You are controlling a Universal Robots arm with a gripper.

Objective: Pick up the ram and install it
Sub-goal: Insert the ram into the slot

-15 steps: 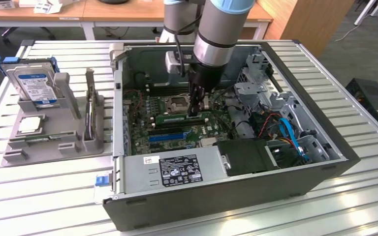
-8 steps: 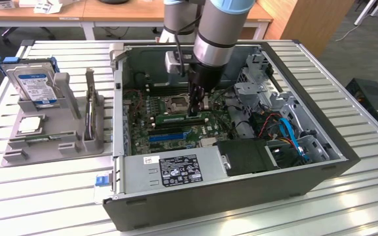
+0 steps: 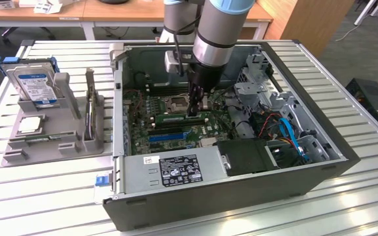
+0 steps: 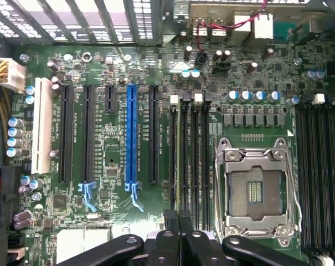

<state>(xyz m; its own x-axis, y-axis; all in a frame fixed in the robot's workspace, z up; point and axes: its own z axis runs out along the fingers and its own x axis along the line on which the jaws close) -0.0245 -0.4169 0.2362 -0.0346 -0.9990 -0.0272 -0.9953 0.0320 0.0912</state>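
Note:
The ram [image 3: 175, 118] is a narrow green stick standing on its long edge in a memory slot of the motherboard [image 3: 151, 132], inside the open computer case [image 3: 241, 196]. My gripper [image 3: 194, 111] reaches straight down into the case. Its black fingers are shut together, with the tips resting on the ram's top edge near its right end in the exterior view. In the wrist view the shut gripper [image 4: 178, 217] hangs over the row of black memory slots [image 4: 196, 155] beside the empty processor socket [image 4: 256, 188].
A grey holder [image 3: 51, 142] at the exterior view's left carries a hard drive [image 3: 35, 86], a silver processor chip [image 3: 31, 125] and an upright card [image 3: 94, 110]. Inside the case, the power supply [image 3: 175, 169], a drive cage [image 3: 267, 93] and cables [image 3: 287, 132] crowd around the board.

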